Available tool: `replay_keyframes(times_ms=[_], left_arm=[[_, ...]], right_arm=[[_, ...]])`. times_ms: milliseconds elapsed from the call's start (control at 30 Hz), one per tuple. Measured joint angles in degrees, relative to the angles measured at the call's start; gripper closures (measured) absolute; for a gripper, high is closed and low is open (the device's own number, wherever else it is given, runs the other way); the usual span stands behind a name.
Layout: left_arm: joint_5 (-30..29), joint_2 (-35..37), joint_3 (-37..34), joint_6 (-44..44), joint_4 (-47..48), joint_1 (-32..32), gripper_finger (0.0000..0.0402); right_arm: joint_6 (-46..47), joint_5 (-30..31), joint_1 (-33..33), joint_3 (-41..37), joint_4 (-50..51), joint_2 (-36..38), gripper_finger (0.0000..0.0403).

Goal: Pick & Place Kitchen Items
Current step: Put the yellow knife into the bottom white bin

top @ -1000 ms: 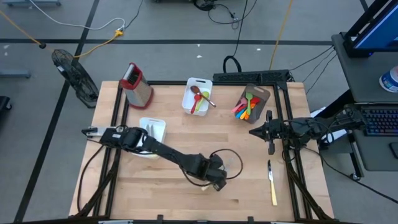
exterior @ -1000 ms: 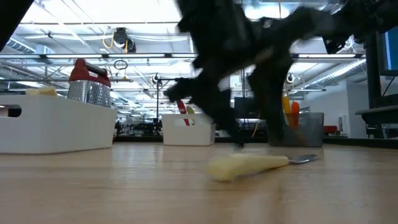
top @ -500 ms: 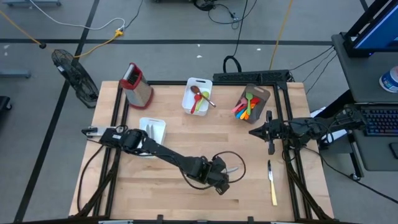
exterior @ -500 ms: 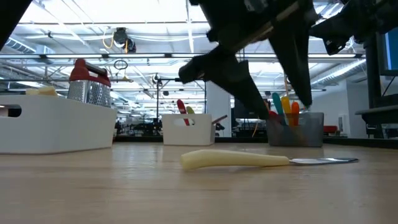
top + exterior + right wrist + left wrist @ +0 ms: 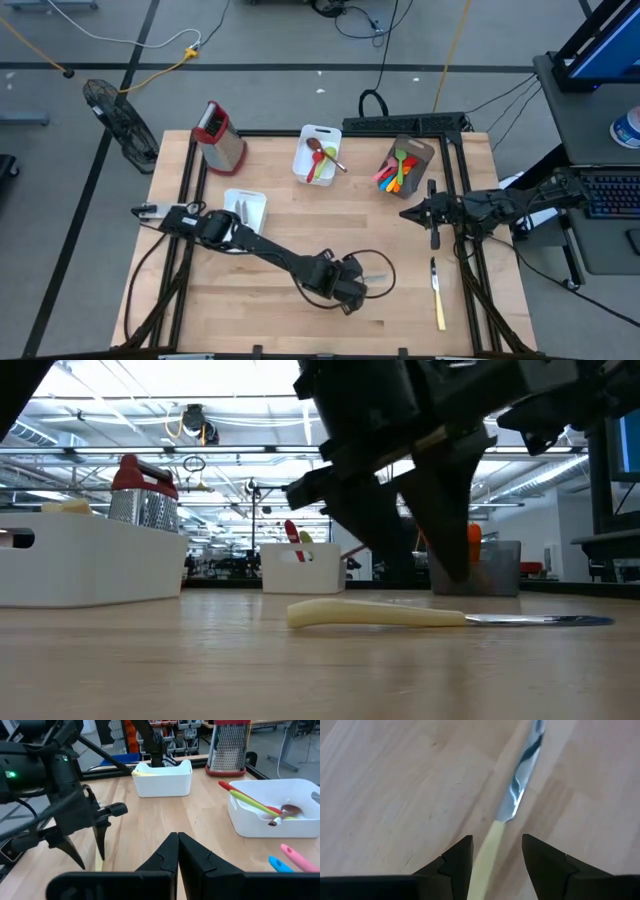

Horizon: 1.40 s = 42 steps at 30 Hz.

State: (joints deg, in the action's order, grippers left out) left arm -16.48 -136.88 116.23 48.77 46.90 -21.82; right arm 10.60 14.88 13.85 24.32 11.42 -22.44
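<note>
A cream-handled knife (image 5: 380, 616) lies flat on the wooden table, its blade (image 5: 520, 790) pointing away from my left gripper. It shows in the high view as a pale blade (image 5: 378, 278) beside the gripper. My left gripper (image 5: 496, 840) is open at the table's middle front (image 5: 350, 286). Its fingers stand on either side of the knife's handle (image 5: 487, 857), just above it in the low view (image 5: 420, 565). My right gripper (image 5: 405, 213) is shut and empty above the table's right side, also in its wrist view (image 5: 177, 840). A second cream-handled knife (image 5: 437, 295) lies flat near the right edge.
A white tub (image 5: 318, 155) with spoons stands at the far middle. A brown holder (image 5: 402, 165) with coloured utensils is at the far right, and a red-topped grater (image 5: 220, 140) at the far left. Another white tub (image 5: 248, 207) sits by my left arm.
The knife has turned about on the table: in the low view it pointed away a second ago and now lies across the view, flat. My left gripper has swung round over it and come to stand along the handle, a little toward the table's left.
</note>
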Motion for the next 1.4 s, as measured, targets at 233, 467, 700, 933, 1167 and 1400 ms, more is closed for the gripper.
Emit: replay_keyframes(times_ms=[233,467,700,933,1167,1400], left_arm=[[1.0,0.1,0.1,-9.4,-0.2,-0.1,0.0229],[4.3,0.1,0.1,-22.2,-0.2,0.0,0.0229],[7.8,0.1,0.1,-26.0,0.0,-0.1,0.0229],[3.8,0.1,0.1,-25.6,0.0,0.2,0.0229],[4.0,0.1,0.1,-25.8,-0.1,0.6,0.0229],[7.1,0.4,-5.5,-21.9,-1.6,2.0,0.0229]], right_arm=[[0.7,0.0,0.0,0.0,0.9,0.0,0.0399],[0.4,0.0,0.0,0.0,0.9,0.0,0.0399],[0.1,0.0,0.0,0.0,0.9,0.0,0.0399],[0.1,0.0,0.0,0.0,0.9,0.0,0.0399],[0.1,0.0,0.0,0.0,0.9,0.0,0.0399],[0.1,0.0,0.0,0.0,0.9,0.0,0.0399]])
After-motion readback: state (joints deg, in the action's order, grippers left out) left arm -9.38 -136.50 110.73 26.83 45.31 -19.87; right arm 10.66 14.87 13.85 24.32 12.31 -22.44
